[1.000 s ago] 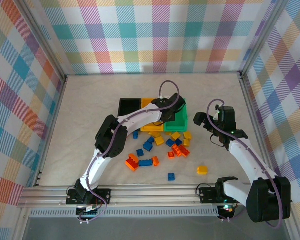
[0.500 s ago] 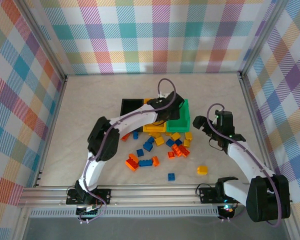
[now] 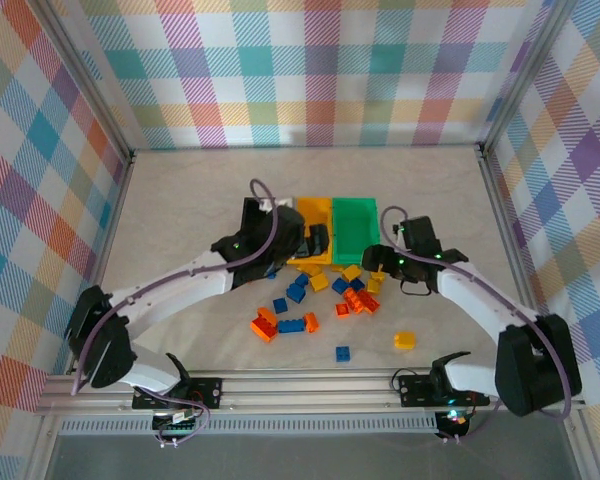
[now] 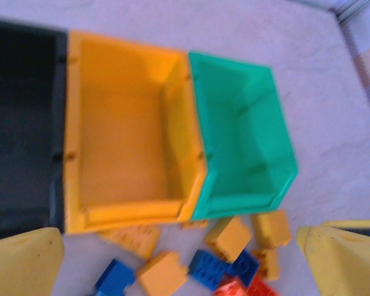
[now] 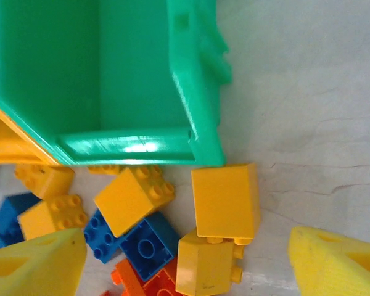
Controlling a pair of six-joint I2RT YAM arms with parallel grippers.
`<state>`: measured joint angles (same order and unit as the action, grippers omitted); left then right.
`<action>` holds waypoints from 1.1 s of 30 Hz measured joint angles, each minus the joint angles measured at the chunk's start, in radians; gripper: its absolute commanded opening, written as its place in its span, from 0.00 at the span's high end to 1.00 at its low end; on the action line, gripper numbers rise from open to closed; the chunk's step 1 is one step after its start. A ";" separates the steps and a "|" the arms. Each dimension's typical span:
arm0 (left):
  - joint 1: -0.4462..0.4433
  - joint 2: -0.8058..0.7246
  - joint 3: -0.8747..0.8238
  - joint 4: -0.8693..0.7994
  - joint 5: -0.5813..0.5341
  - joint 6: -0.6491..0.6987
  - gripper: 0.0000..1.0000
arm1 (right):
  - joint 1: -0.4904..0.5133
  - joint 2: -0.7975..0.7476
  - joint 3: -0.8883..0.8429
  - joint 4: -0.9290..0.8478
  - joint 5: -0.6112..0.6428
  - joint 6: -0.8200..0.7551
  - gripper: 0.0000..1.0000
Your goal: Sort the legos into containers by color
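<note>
Fingers (image 4: 21, 262) on the left gripper (image 3: 315, 243) were spread wide with nothing between them, hanging over the near wall of the yellow-orange bin (image 4: 123, 142). The right gripper (image 5: 188, 265) had its fingers (image 5: 342, 262) apart too, nothing pinched, sitting low over the bricks right in front of the green bin (image 5: 80, 61).

Everything sat on a pale marbled table (image 3: 180, 250). The three bins were stuck together in a row: black bin (image 4: 21, 123) on the left, partly under the left arm in the top view, yellow-orange in the middle, green on the right.

The legos (image 3: 320, 290) were a loose scatter of yellow, blue and orange-red on the table just in front of the bins, thickest near the yellow-orange and green ones. From the right wrist, a yellow brick (image 5: 226, 200) lay just beside the green bin's near corner, with another yellow brick (image 5: 149, 246) next to it.

Two strays sat well apart from the pile, closer to the arm bases: a lone yellow brick (image 3: 405, 340) and a small blue one (image 3: 342, 353).
</note>
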<state>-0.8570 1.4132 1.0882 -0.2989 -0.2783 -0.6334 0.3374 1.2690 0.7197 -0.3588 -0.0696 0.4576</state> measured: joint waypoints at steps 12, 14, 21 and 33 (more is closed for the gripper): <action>0.002 -0.188 -0.252 0.047 0.002 -0.019 0.00 | 0.034 0.170 0.026 -0.001 0.123 -0.007 0.39; 0.003 -0.206 -0.272 0.048 0.002 -0.027 0.00 | 0.034 0.183 0.033 0.002 0.123 -0.009 0.41; 0.015 -0.226 -0.297 0.054 0.001 -0.033 0.00 | 0.034 0.231 0.062 0.019 0.122 -0.010 0.50; 0.036 -0.288 -0.327 0.066 -0.001 -0.044 0.00 | 0.034 0.240 0.072 0.007 0.153 -0.010 0.83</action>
<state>-0.8211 1.1248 0.7616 -0.2325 -0.2794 -0.6777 0.3710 1.5093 0.7918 -0.3519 0.0830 0.4473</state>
